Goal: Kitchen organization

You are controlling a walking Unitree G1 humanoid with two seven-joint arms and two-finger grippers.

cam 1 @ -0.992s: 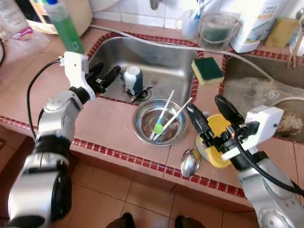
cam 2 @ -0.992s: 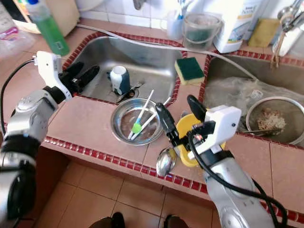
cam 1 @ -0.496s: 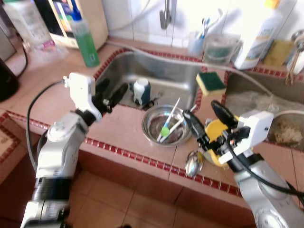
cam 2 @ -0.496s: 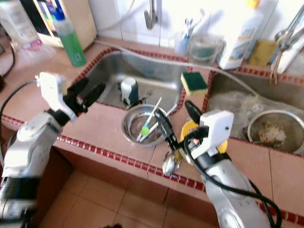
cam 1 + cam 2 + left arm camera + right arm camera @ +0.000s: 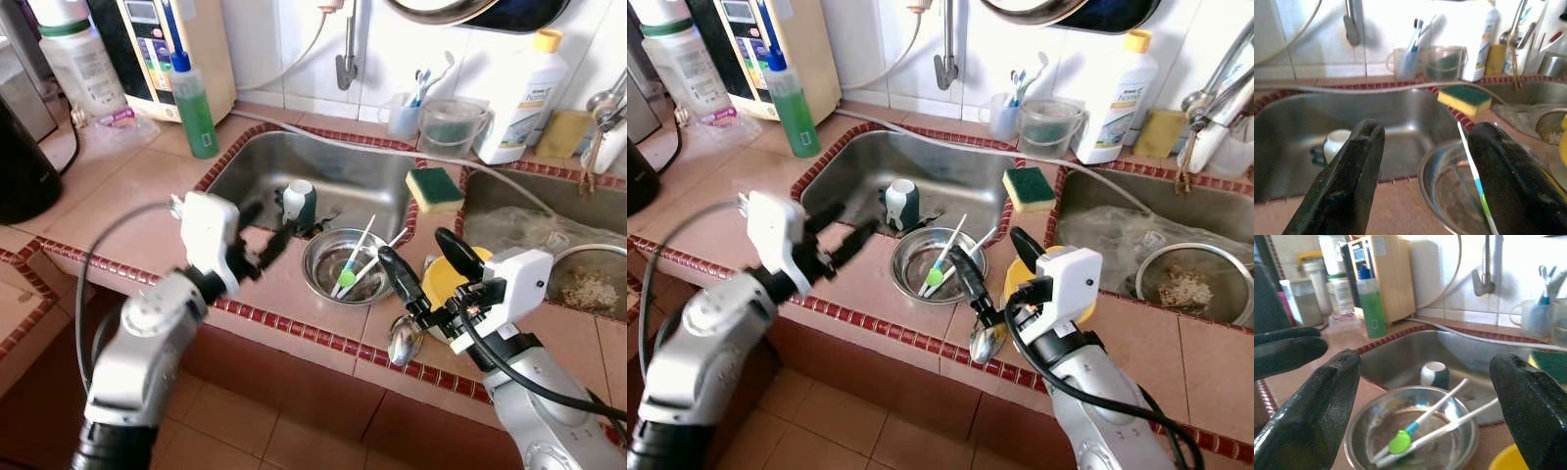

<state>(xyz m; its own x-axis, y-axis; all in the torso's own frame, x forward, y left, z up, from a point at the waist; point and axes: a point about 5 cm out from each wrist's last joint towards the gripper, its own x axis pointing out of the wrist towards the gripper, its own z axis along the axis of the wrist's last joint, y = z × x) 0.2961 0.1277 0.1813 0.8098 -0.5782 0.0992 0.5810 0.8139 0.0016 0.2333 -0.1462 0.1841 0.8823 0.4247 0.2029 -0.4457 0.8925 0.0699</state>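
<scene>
Bare counter (image 5: 284, 294) lies open left of the steel bowl (image 5: 323, 279). Right of it, a spoon (image 5: 403, 340) and yellow dish (image 5: 446, 276) crowd the ledge.

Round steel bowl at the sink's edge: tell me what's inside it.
The round steel bowl holds two long white sticks: one has a green round piece partway along, the other leans over the rim. Brownish residue coats the bottom; the part beneath the sticks is hidden.

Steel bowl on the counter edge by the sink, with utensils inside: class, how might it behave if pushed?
The steel bowl looks thin, so probably light and apt to slide on the tiles. Its loose utensils lean on the rim and would likely rattle or shift.
</scene>
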